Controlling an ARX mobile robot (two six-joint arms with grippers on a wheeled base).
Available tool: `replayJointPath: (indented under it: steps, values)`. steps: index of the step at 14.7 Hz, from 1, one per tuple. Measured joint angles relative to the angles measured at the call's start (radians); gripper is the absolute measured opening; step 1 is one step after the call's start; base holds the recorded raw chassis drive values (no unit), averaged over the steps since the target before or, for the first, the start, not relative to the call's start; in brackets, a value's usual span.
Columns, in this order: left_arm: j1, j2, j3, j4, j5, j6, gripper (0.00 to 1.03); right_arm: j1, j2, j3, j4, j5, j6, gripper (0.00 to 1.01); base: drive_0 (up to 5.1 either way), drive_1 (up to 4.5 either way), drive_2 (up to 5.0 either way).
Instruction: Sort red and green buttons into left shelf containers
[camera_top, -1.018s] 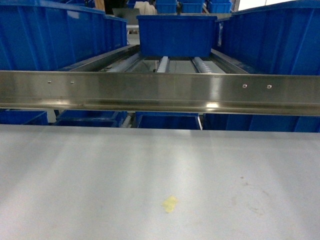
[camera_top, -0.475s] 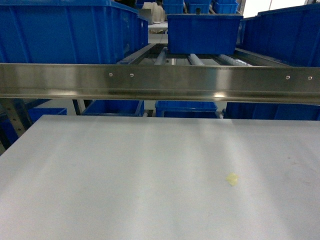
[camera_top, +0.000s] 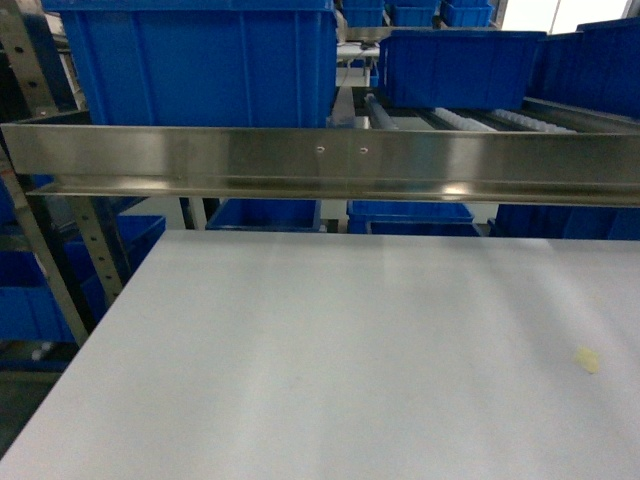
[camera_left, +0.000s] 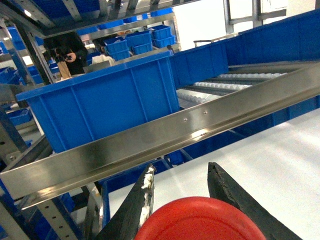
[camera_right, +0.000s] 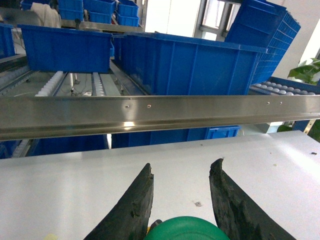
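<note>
My left claw (camera_left: 180, 185) has its two dark fingers spread a little, and the red button (camera_left: 200, 220) sits right between them, its wide round cap filling the gap. The left finger touches the cap; I cannot tell whether the right one does too. Just past the fingertips is the white table (camera_left: 280, 155). Beyond that a shiny metal rail (camera_left: 165, 140) runs across, and it stands between the claw and the big blue bin (camera_left: 100, 105) behind it. Far back and to the left of the claw, someone in dark clothes (camera_left: 67, 50) stands among more blue bins.

My right claw (camera_right: 181, 187) is also partly open, and the green button (camera_right: 187, 229) rests between its fingers down low. I cannot tell how tightly it is held. Ahead of this claw is the same white table, then a metal rail (camera_right: 150, 112), then another large blue bin (camera_right: 185, 62). Off to its far right is a leafy green plant (camera_right: 307, 70).

I can read no words or labels anywhere.
</note>
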Motion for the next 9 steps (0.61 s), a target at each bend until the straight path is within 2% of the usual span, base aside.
replayJointPath:
  steps: [9]
  values:
    - [0.0,0.0,0.0,0.001,0.0,0.0,0.28,0.0,0.0,0.0,-0.002,0.0,0.0,0.31,-5.0,2.44,2.4]
